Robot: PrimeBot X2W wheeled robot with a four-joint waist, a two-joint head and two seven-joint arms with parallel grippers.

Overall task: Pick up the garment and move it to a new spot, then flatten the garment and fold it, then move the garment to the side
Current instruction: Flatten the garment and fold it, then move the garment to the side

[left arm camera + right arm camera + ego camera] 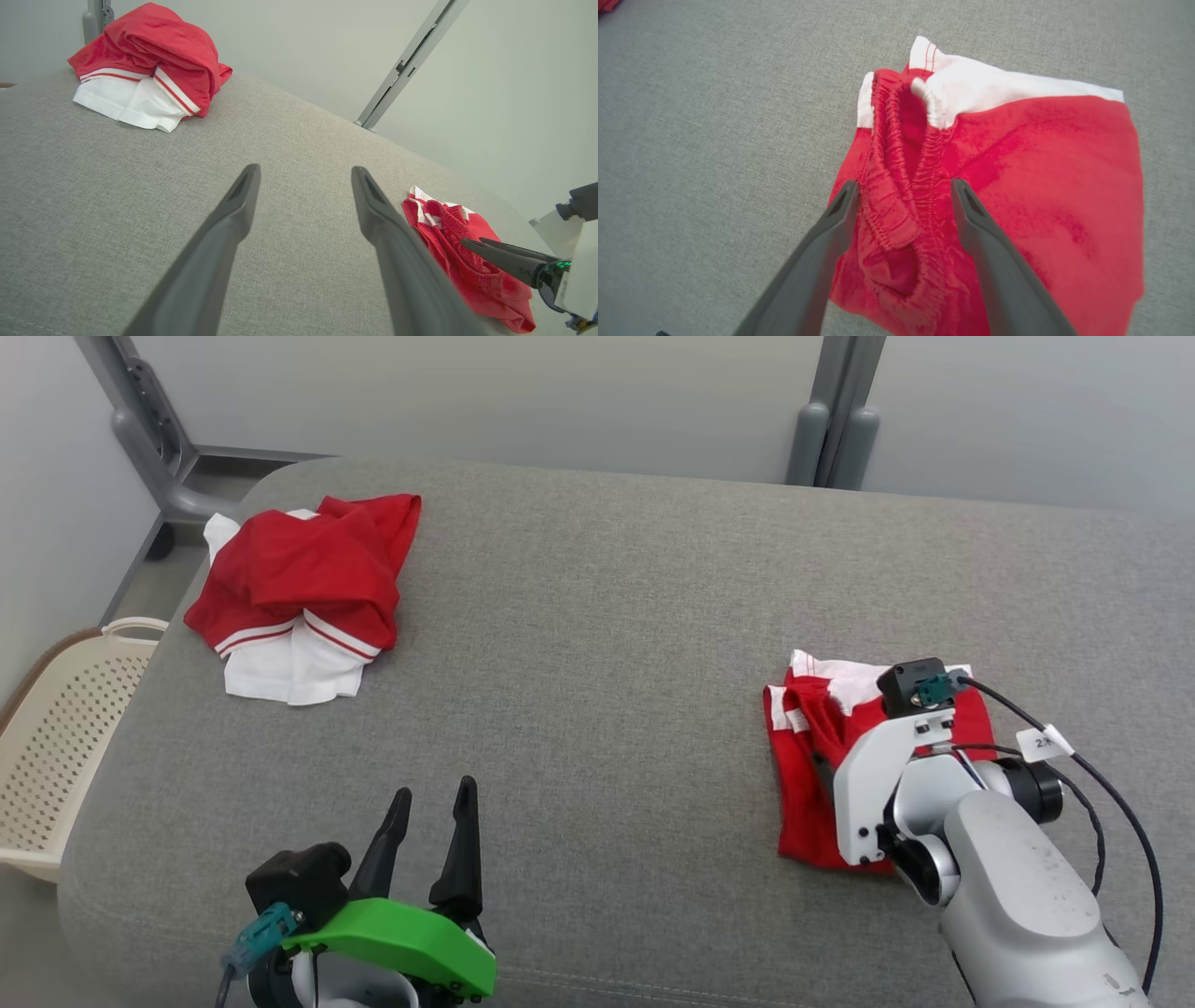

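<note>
A folded red garment with white trim (pixel 798 803) lies at the right of the grey padded surface (pixel 597 616). In the right wrist view my right gripper (pixel 903 186) is open just above it. Its two dark fingers stand on either side of the bunched elastic waistband (pixel 901 140) without pinching it. My white right wrist (pixel 878 775) covers part of the cloth from the head camera. My left gripper (pixel 434 798) is open near the front edge with nothing between its fingers. From the left wrist, the garment (pixel 467 280) lies at the lower right.
A second red-and-white garment (pixel 299 588) lies crumpled at the far left corner, also seen as a heap (pixel 149 51) from the left wrist. A beige perforated basket (pixel 65 728) stands on the floor off the left edge. Grey frame posts (pixel 831 420) rise behind.
</note>
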